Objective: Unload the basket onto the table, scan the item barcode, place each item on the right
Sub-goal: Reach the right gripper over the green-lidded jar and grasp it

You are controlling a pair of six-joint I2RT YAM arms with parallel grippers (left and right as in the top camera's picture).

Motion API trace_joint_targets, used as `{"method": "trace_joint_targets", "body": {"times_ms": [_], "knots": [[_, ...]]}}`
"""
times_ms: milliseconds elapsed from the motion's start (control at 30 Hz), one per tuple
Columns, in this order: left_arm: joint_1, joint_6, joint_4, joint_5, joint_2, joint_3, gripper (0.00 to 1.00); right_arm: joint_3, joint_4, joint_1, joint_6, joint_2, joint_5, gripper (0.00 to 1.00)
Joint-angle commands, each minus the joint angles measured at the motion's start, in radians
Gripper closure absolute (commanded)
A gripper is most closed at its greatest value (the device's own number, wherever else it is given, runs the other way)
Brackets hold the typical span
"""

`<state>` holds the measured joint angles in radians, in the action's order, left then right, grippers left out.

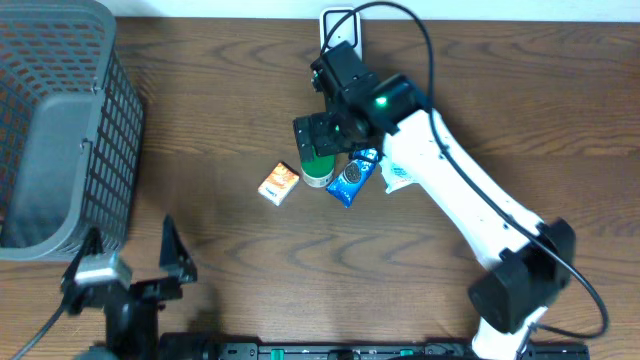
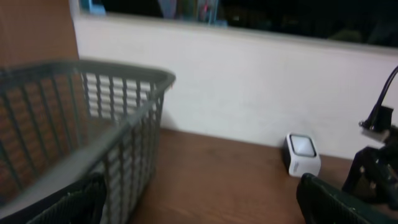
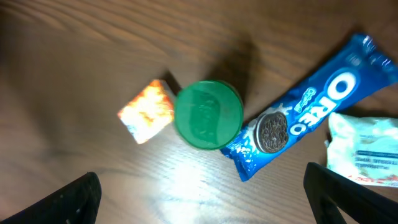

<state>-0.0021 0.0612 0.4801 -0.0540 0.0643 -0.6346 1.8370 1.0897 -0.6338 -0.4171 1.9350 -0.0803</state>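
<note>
Now | can (image 3: 208,115) mid-tabletop, between box (image 3: 146,112) and Oreo pack (image 3: 298,124) | right gripper (image 1: 322,135) spread above it | likely light, stiff, slick; grip sides below lid | left gripper (image 1: 130,255) spread, at near edge

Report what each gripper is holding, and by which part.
Nothing is held. The right gripper hangs open above the green-lidded tub; the left gripper is open and empty beside the basket.
</note>
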Motion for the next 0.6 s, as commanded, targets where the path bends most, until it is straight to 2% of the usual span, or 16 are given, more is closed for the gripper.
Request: {"method": "trace_joint_targets", "body": {"times_ms": [0,133,233,367,567], "knots": [[-0.003,0.080,-0.051,-0.011,0.027,0.064,0.02,-0.007,0.006,0.003,-0.038,0.076,0.023,0.01],[-0.003,0.098,-0.109,-0.011,0.027,0.133,0.02,-0.006,-0.011,0.003,-0.026,0.125,0.023,0.01],[-0.003,0.143,-0.116,-0.010,0.027,0.186,0.02,-0.006,-0.031,0.005,-0.023,0.160,0.023,0.01],[-0.003,0.144,-0.116,-0.004,0.027,0.246,0.02,-0.006,-0.065,0.008,-0.023,0.199,0.023,0.01],[-0.003,0.143,-0.113,0.084,0.027,0.288,0.02,-0.006,-0.116,0.008,-0.013,0.226,0.032,0.01]]}}
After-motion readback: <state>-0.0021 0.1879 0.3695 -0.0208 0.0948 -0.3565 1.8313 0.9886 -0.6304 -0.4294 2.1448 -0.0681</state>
